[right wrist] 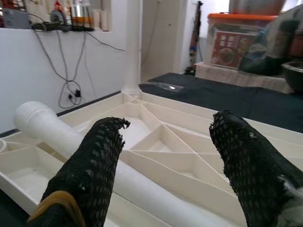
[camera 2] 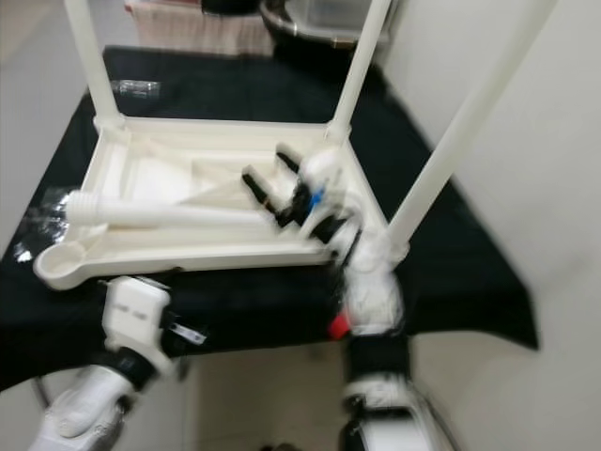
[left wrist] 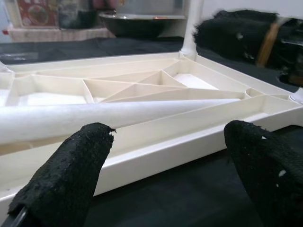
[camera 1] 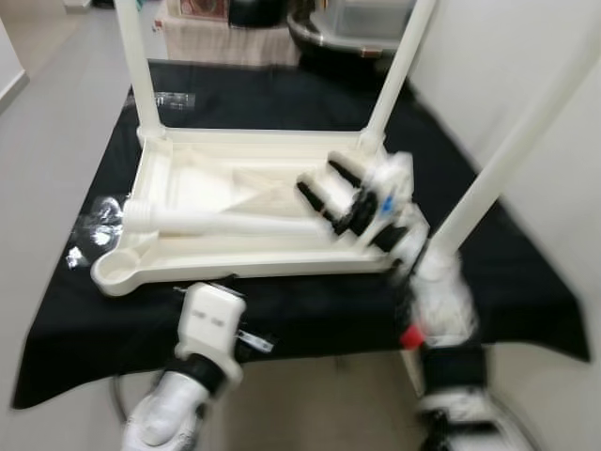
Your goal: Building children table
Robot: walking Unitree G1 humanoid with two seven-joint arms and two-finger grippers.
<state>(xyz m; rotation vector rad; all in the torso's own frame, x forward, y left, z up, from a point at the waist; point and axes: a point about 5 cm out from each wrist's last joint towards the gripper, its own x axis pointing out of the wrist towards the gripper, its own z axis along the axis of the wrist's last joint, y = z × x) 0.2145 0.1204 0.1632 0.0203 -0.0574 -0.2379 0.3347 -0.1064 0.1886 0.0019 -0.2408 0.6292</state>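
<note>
The cream children's table top (camera 1: pixel 244 268) lies upside down on a black cloth. Three legs stand fitted: far left (camera 1: pixel 136 66), far right (camera 1: pixel 399 66), near right (camera 1: pixel 507 160). The near left socket (camera 1: pixel 117 271) holds nothing. A loose leg (camera 1: pixel 235 224) lies across the ribbed underside. My right gripper (camera 1: pixel 319 180) hovers open just above that leg's right end, nothing between its fingers (right wrist: pixel 94 161). My left wrist (camera 1: pixel 211 319) sits low at the table top's front edge; the left gripper (left wrist: pixel 168 130) is open, facing the near rim and the loose leg (left wrist: pixel 94 118).
The black cloth (camera 1: pixel 282 103) covers a low platform with floor to its left. A white wall (camera 1: pixel 563 188) runs close on the right. Crumpled plastic wrappers (camera 1: pixel 99 221) lie at the left edge. A box and a dark bowl (camera 1: pixel 347 38) stand behind.
</note>
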